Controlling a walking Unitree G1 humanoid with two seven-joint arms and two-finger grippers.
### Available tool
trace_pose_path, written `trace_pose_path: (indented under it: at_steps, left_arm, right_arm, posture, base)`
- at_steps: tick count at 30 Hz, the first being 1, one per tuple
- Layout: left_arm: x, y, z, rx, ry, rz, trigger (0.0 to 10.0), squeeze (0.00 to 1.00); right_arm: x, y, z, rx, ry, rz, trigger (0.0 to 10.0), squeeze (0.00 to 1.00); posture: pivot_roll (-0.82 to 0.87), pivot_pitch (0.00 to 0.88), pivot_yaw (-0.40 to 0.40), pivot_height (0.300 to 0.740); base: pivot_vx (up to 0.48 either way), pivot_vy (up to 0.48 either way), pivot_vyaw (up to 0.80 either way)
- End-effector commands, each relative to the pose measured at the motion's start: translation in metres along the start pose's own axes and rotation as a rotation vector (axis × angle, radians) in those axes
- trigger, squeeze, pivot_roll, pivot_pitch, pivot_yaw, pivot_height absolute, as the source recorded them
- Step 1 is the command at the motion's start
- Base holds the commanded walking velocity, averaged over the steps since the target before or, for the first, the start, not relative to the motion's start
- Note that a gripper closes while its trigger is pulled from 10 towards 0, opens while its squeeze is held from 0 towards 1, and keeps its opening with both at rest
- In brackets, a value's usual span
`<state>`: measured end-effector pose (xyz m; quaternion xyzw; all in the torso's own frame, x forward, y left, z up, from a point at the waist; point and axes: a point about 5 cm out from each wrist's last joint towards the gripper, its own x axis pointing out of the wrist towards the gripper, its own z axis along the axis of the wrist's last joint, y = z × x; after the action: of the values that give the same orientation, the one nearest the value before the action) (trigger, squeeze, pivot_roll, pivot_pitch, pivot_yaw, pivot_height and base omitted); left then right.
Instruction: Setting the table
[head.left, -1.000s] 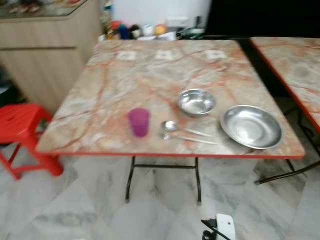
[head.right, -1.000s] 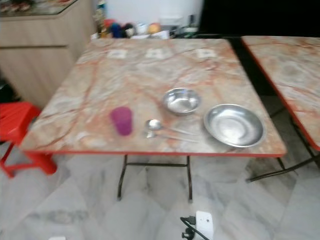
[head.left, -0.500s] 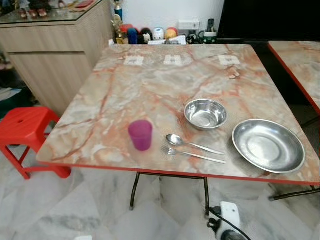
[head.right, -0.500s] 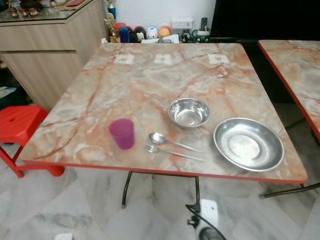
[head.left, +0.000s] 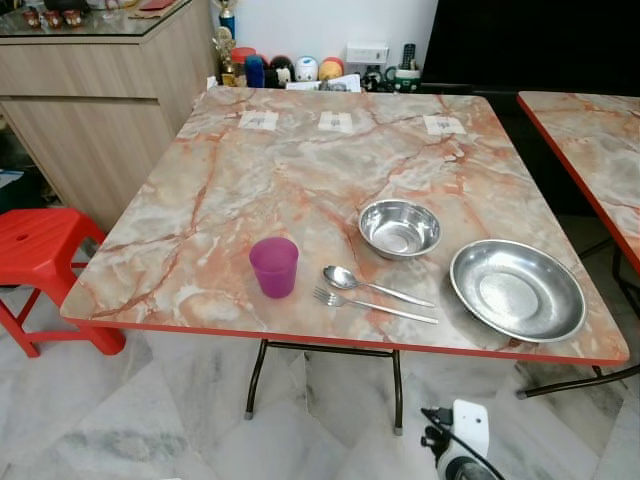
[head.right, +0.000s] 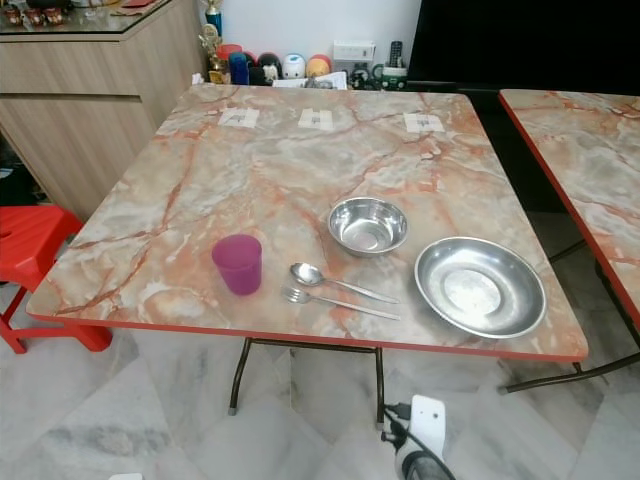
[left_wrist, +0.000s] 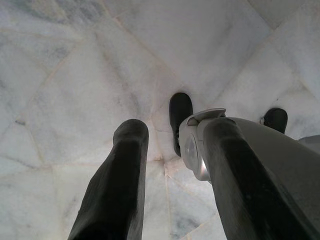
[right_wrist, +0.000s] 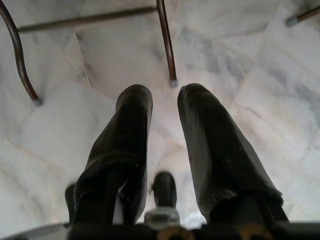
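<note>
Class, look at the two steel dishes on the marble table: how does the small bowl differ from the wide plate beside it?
The small bowl is narrower and deeper with steep walls; the wide plate is broader and shallower with a flat rim. The small bowl sits further from the table's near edge, just beyond the spoon; the wide plate sits near the front right corner. Both are shiny metal, round, upright and empty.
</note>
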<state>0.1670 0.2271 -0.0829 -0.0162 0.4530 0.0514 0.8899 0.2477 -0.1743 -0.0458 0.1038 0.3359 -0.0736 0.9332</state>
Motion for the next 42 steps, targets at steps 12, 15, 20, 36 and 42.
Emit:
trace_pose_path:
  at_steps: [12,15,20,36,42]
  left_arm:
    - [-0.002,-0.002,-0.012,-0.011,0.034,-0.005,10.0,0.0]
    - [-0.002,-0.003,-0.013,-0.013,0.036,-0.007,10.0,0.0]
    - [-0.004,0.001,-0.016,-0.019,0.037,0.003,10.0,0.0]
    - [-0.004,0.001,-0.017,-0.023,0.04,0.004,10.0,0.0]
    - [-0.004,0.001,-0.016,-0.02,0.042,0.0,10.0,0.0]
  right_arm:
    - [-0.005,-0.015,-0.018,-0.013,0.087,-0.052,10.0,0.0]
    - [-0.009,-0.032,-0.026,0.037,0.135,-0.149,10.0,0.0]
    - [-0.012,-0.054,-0.021,0.18,0.106,-0.355,10.0,0.0]
    - [-0.034,-0.121,0.001,0.218,-0.113,-0.703,10.0,0.0]
    - [-0.083,-0.136,0.009,0.187,-0.399,-0.843,10.0,0.0]
  posture:
    - [0.05,0.136,-0.053,0.74]
    - [0.07,0.131,-0.058,0.74]
    - [0.07,0.126,-0.069,0.74]
    - [0.03,0.138,-0.089,0.74]
    - [0.01,0.145,-0.093,0.74]
  base:
    - [0.0,0.0,0.0]
    - [0.0,0.0,0.0]
    - [0.0,0.0,0.0]
    - [0.0,0.0,0.0]
    - [0.0,0.0,0.0]
